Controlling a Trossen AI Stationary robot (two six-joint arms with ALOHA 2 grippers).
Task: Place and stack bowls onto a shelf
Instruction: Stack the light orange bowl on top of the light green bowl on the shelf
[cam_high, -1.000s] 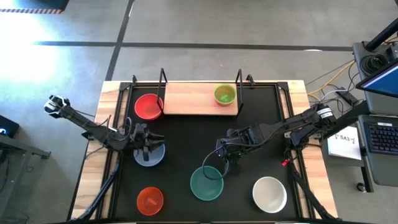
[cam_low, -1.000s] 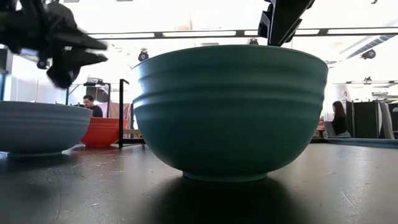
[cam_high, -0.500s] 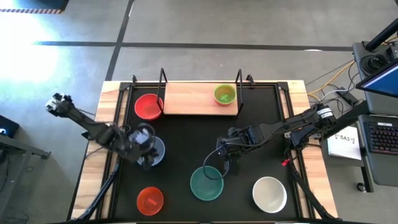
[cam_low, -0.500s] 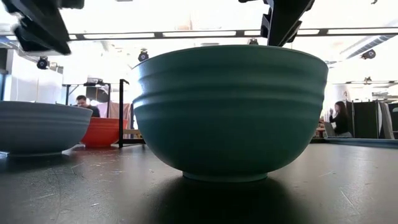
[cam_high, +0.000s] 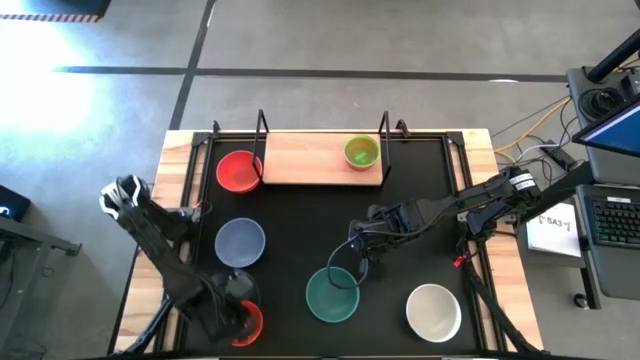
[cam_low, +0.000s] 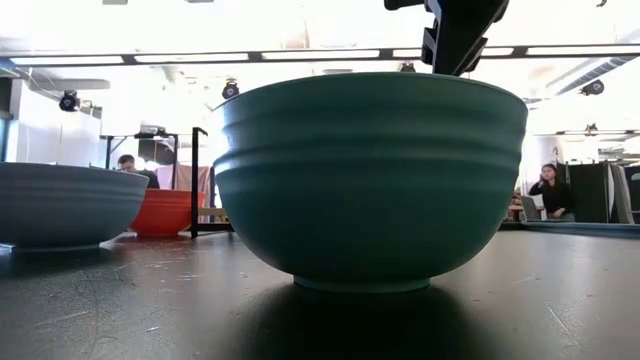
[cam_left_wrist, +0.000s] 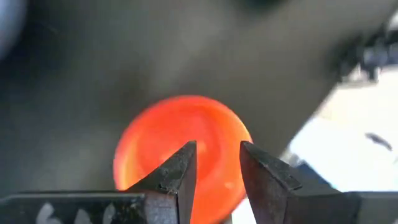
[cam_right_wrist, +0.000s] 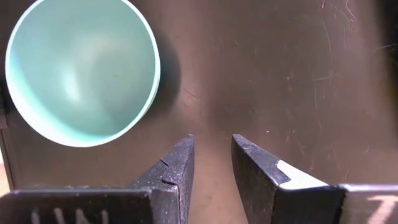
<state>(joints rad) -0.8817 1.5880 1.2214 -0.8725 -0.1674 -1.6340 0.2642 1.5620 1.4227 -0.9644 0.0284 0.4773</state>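
My left gripper (cam_high: 238, 312) (cam_left_wrist: 217, 149) hovers open over the orange-red bowl (cam_high: 246, 324) (cam_left_wrist: 180, 155) near the table's near edge and hides part of it. My right gripper (cam_high: 362, 262) (cam_right_wrist: 211, 143) hangs open just beyond the far rim of the teal bowl (cam_high: 332, 294) (cam_right_wrist: 81, 68) (cam_low: 370, 180). The green bowl (cam_high: 361, 152) stands on the wooden shelf (cam_high: 310, 158). The red bowl (cam_high: 239, 171) sits at the shelf's left end. The blue-grey bowl (cam_high: 240, 241) (cam_low: 65, 205) and the white bowl (cam_high: 434, 311) rest on the black mat.
Black wire uprights (cam_high: 262, 135) rise at both ends of the shelf. A black mat (cam_high: 300, 220) covers the table between the bowls. A laptop and papers (cam_high: 610, 215) sit off the table's right side. People show in the room beyond (cam_low: 548, 190).
My left gripper has swung away from the blue-grey bowl toward the table's near edge and now stands over the orange-red bowl. The blue-grey bowl has stayed where it was. In the low view the left gripper has passed out of the picture.
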